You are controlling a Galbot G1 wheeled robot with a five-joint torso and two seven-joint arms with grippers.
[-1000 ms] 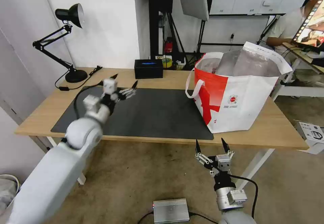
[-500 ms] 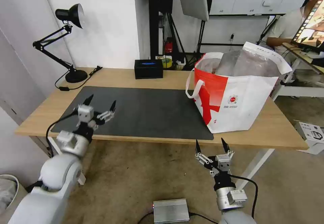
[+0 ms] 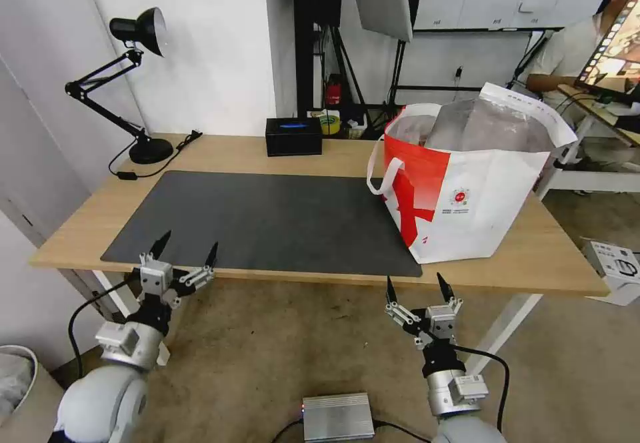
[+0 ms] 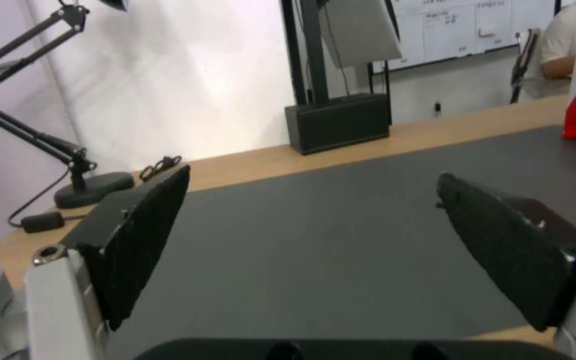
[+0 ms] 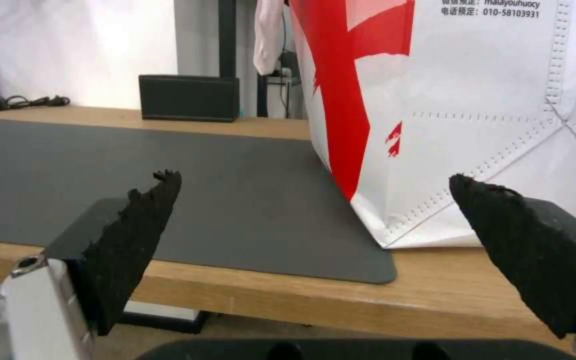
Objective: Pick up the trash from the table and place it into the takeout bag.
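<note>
Both grippers: we hold them low in front of the near edge of the table, each with its black fingers spread wide and nothing between them.
Left gripper (image 3: pixel 184 253): we keep it just short of the near left corner of the large dark grey mat (image 3: pixel 267 219), pointing up and forward; its fingertips (image 4: pixel 145 240) frame bare mat ahead.
Right gripper (image 3: pixel 417 288): we park it just above table height, in front of the near edge, with the large white-and-red insulated takeout bag (image 3: pixel 467 193) just ahead and to its right.
Light wood rectangular table on white legs (image 3: pixel 553 256): beyond both our grippers; no bowl, tray, tissue or small bag lies on it.
Takeout bag: it stands upright on the far-right part of the table, mouth open and silver lining showing, well apart from our left gripper. We cannot see what lies inside.
Small black box (image 3: pixel 293 136): far ahead of our left gripper, at the back edge.
Black desk lamp (image 3: pixel 137 33): ahead and left of it.
Our reading: with the surface bare, the clearing looks finished, and we judge both arms are drawn back to rest.
</note>
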